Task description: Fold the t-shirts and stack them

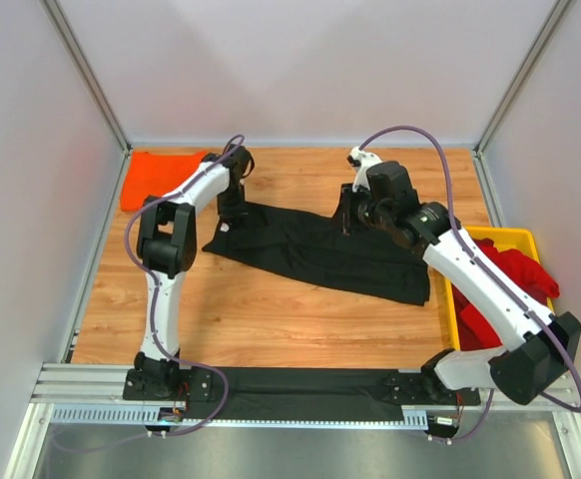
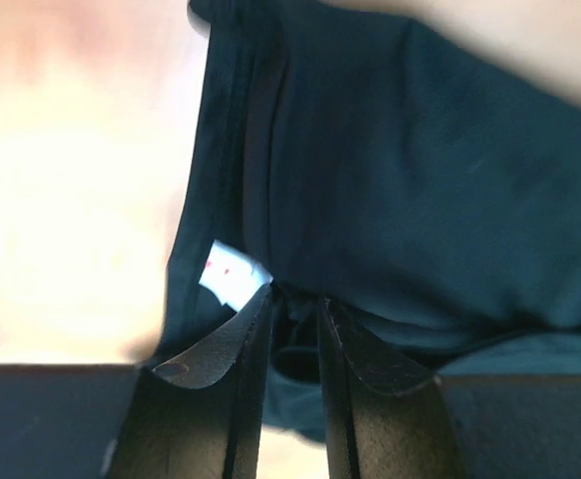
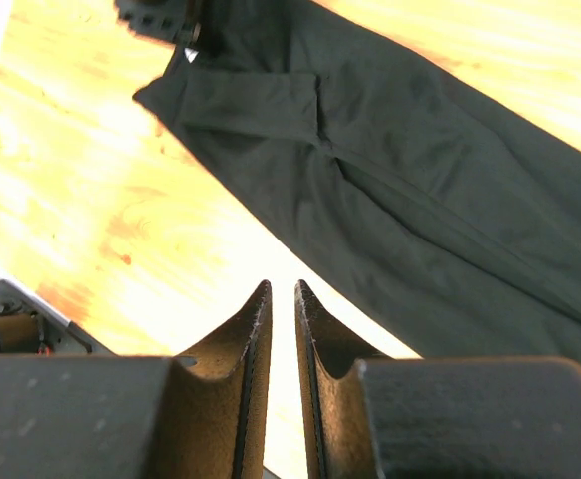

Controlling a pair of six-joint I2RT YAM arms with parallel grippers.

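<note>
Overhead view of a wooden table (image 1: 271, 319) with a black t-shirt (image 1: 320, 254) spread slantwise across its middle, wrinkled and partly doubled over. The likely trouble is the left gripper (image 2: 295, 299). It pinches only a small bunch of cloth beside the white label (image 2: 233, 271), at the shirt's end nearer the table's left edge. A pull could let the thin fabric slip free, or drag the shirt into a heap instead of a clean fold. The right gripper (image 3: 279, 289) has its jaws only slightly apart and grips nothing, so the other end is uncontrolled and a one-sided fold would probably go askew. In the left wrist view the jaws are clenched on the black cloth, which fans away beyond the fingertips. In the right wrist view the shirt lies ahead of the fingertips, not between them, and bare table shows through the slit. An orange t-shirt (image 1: 156, 178) lies folded in the far left corner. Red t-shirts (image 1: 515, 269) sit in a yellow tray (image 1: 515, 238) at the right edge.
</note>
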